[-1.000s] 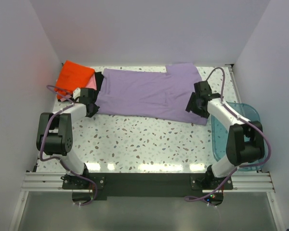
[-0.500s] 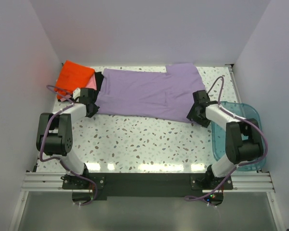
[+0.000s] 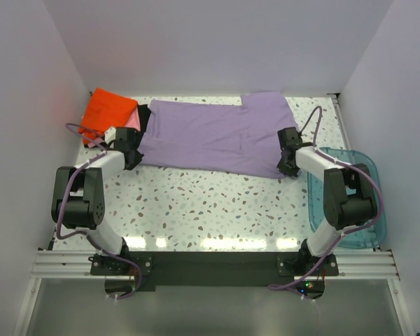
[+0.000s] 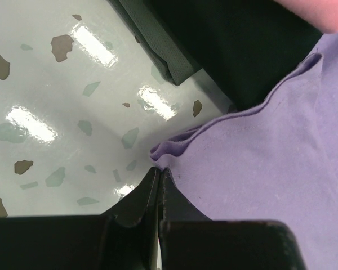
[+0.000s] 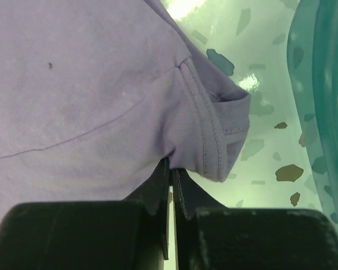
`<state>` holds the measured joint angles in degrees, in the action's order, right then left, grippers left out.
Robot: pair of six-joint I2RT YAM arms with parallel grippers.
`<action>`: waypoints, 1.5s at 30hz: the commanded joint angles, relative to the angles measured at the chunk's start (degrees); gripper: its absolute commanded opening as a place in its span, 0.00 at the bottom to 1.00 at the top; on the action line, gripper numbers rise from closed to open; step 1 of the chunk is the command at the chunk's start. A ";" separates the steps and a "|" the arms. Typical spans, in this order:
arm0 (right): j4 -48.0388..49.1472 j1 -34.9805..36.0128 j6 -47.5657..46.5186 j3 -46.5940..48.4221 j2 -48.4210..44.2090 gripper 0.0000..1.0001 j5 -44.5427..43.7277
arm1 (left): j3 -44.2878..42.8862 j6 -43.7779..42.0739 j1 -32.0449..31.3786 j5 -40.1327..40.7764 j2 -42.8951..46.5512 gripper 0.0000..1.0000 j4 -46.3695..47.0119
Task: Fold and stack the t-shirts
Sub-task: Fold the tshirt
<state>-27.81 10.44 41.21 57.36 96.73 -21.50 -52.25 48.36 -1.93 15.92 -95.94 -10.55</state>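
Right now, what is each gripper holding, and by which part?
Both pinch the lavender-purple cloth t-shirt: left gripper at its hem corner, right gripper beside the stitched sleeve hem.

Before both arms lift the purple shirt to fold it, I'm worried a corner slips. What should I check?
1. Left claw shut on the purple shirt corner: ok, though only a thin bite.
2. Right claw shut on the stitched hem: ok.
3. Shirt lying spread flat: ok.
4. Black shirt outside the left claw: ok.
5. Right arm clear of the teal bin: cannot tell; they overlap from above.
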 commanded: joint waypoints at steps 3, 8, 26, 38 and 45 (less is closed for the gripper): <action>-2.06 -0.07 -2.18 3.54 -4.26 0.00 -1.09 | 1.18 -0.46 0.53 3.94 5.85 0.00 -1.31; -5.75 -0.07 -3.15 3.11 -9.88 0.00 0.40 | 3.03 1.12 0.62 6.57 10.67 0.00 -5.35; -26.31 -0.07 -2.28 -8.49 -46.78 0.00 11.55 | 19.64 12.45 0.70 12.03 43.44 0.00 -27.05; -35.46 -0.07 -0.69 -8.59 -58.67 0.51 15.17 | 18.42 17.30 -1.14 9.92 55.86 0.17 -38.32; -31.00 -0.07 -6.48 -3.75 -53.77 0.78 16.48 | 11.74 8.88 -1.14 9.39 53.84 0.60 -35.27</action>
<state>-62.00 10.48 38.52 50.28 39.75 -6.61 -35.09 62.46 -3.03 24.29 -41.91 -48.77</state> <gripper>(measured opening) 0.776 0.609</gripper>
